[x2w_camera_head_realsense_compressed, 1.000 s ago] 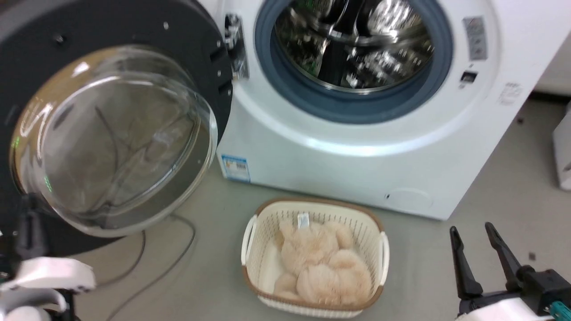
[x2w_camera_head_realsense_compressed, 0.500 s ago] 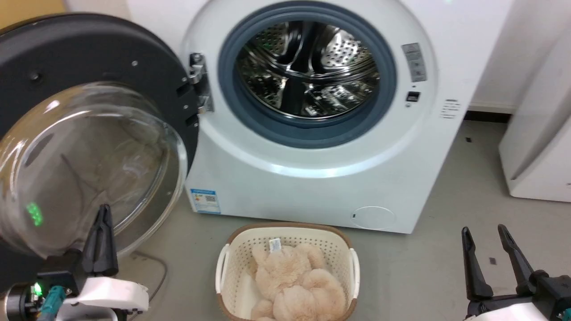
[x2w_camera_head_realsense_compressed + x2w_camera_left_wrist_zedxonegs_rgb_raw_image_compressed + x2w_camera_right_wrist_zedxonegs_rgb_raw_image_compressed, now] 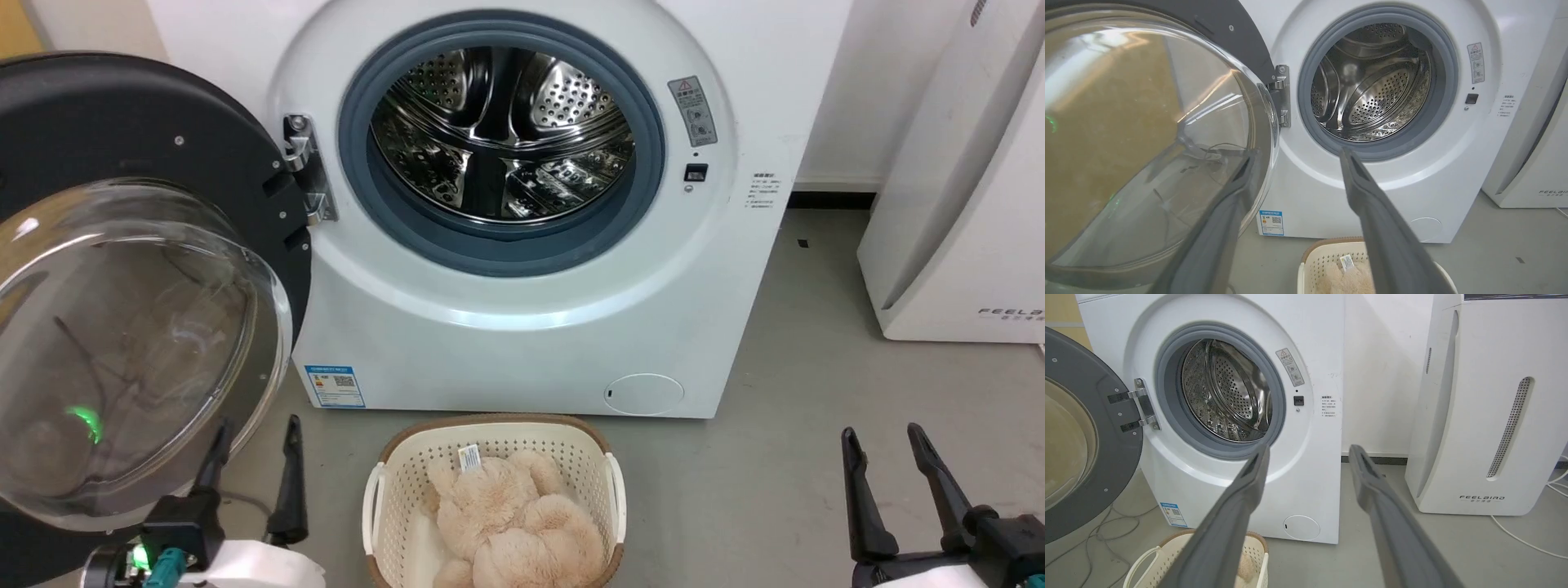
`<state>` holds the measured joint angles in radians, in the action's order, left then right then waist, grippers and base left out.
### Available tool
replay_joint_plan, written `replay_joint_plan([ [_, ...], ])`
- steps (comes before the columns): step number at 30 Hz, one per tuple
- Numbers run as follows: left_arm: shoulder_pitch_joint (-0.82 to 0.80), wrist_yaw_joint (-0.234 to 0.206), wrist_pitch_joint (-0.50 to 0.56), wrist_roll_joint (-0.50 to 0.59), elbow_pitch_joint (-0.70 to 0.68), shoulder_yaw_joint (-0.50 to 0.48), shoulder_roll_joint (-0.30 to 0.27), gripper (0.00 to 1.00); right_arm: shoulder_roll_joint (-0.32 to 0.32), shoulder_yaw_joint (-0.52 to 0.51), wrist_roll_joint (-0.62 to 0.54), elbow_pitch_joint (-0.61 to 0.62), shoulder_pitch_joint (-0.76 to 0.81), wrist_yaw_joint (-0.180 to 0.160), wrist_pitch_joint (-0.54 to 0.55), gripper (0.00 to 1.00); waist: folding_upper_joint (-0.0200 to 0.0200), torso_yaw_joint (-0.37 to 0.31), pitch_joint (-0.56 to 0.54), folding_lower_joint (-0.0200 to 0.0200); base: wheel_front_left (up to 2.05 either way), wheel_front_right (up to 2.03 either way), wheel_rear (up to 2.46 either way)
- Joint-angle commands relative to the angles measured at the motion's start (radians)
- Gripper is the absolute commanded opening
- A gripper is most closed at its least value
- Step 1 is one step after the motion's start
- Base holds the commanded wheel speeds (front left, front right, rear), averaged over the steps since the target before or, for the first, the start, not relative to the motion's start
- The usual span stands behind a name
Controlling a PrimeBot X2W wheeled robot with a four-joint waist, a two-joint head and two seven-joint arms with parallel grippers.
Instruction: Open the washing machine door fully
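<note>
The washing machine door [image 3: 122, 122], a black ring around a bulging glass bowl [image 3: 122, 343], stands swung open to the left on its metal hinge [image 3: 306, 175]. The white washing machine [image 3: 506, 327] shows its steel drum [image 3: 498, 131] and blue-grey gasket. My left gripper [image 3: 260, 423] is open, low and just right of the bowl, holding nothing. Through the left wrist view, the left gripper [image 3: 1298, 154] points between the door [image 3: 1147, 122] and the drum opening. My right gripper [image 3: 882, 431] is open at the lower right, far from the door [image 3: 1106, 375], and the right gripper [image 3: 1309, 447] faces the machine's [image 3: 1310, 355] right side.
A cream basket [image 3: 490, 429] with a beige plush toy [image 3: 506, 523] sits on the floor before the washer, between my grippers. A white FEELBIRD appliance [image 3: 963, 204] stands to the right. Cables [image 3: 1098, 535] lie on the floor under the door.
The head camera has moved, so the whole picture has shifted. My left gripper has opened. The door stays swung open.
</note>
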<state>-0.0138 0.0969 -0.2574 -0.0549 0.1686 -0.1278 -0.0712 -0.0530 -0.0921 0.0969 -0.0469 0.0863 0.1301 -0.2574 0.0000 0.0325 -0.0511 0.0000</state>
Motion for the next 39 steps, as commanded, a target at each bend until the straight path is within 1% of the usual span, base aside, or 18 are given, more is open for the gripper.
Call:
replay_joint_plan([
  [1, 0.016, -0.001, -0.004, -0.001, 0.008, 0.006, 0.005, 1.00, 0.003, 0.002, 0.005, 0.000, 0.010, 0.001, -0.004, 1.00, 0.0000, -0.004, 0.003, 0.0000, 0.00, 0.00, 0.00],
  [5, 0.018, 0.002, -0.004, -0.023, 0.024, 0.015, 0.011, 1.00, 0.003, 0.004, 0.008, -0.003, 0.011, 0.001, -0.004, 1.00, 0.0000, -0.010, 0.008, 0.0000, 0.00, 0.00, 0.00],
  [6, 0.009, 0.000, 0.001, -0.020, 0.024, 0.016, 0.009, 0.00, 0.000, 0.003, 0.001, -0.002, 0.000, 0.000, 0.001, 0.00, 0.0000, -0.010, 0.007, 0.0000, 0.00, 0.00, 0.00],
  [39, 0.010, -0.024, 0.064, -0.001, -0.023, 0.044, 0.013, 0.00, 0.001, 0.024, -0.023, 0.010, -0.021, 0.000, 0.064, 0.00, 0.0000, -0.016, 0.018, 0.0000, 0.00, 0.00, 0.00],
])
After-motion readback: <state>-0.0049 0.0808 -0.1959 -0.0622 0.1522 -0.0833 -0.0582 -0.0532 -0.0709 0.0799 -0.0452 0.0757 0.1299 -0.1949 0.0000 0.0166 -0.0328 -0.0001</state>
